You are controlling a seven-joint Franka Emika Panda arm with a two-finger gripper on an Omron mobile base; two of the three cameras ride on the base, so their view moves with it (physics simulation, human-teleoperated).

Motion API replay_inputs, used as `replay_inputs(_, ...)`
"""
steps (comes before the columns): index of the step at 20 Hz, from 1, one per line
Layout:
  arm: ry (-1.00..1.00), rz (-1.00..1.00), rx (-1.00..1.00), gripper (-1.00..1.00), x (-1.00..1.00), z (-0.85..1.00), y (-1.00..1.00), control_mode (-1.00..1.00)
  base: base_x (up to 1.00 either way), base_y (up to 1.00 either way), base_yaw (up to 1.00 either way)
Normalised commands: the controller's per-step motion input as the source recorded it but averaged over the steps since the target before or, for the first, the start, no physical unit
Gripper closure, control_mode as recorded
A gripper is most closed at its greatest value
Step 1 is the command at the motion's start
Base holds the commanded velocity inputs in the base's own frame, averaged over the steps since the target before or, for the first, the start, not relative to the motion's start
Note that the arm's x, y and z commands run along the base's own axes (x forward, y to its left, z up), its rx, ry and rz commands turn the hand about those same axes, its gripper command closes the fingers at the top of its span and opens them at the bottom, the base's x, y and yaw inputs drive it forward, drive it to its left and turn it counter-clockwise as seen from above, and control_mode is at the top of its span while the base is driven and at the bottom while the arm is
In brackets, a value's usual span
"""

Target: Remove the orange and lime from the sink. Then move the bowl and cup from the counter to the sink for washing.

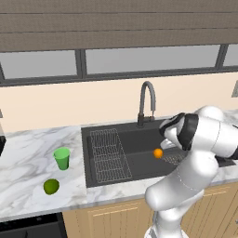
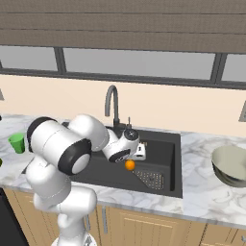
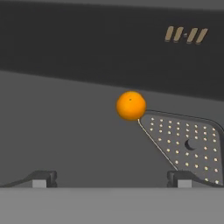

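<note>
The small bright orange ball-shaped orange [image 3: 131,105] is round, so it shows no long axis; it rests on the floor of the dark grey rectangular sink [image 1: 139,135], touching the corner of the perforated drain plate [image 3: 188,144]. The white arm bends forward over the basin, its hand tipped down into it. The two-finger gripper [image 3: 111,177] stands fully open with nothing between its dark fingertips [image 3: 43,177], short of the fruit. The left base view shows the dark green lime [image 1: 51,186] on the white marble counter [image 1: 28,158] near the light-green cup [image 1: 61,158] (both left of the sink). The right base view shows the pale grey-beige bowl [image 2: 230,166] on the right.
</note>
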Motion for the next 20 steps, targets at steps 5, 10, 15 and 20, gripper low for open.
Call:
replay_inputs(5,0.0,0.0,0.0,-1.0,0.15,-0.11,-0.12,-1.0,0.0,0.0,0.0)
replay_inputs(10,0.0,0.0,0.0,-1.0,0.16,-0.13,-0.09,-1.0,0.0,0.0,0.0)
replay_inputs(15,-0.05,0.0,0.0,-1.0,0.12,-0.15,-0.05,-1.0,0.0,0.0,0.0)
replay_inputs(20,-0.08,0.0,0.0,-1.0,0.11,-0.15,0.0,-1.0,0.0,0.0,0.0)
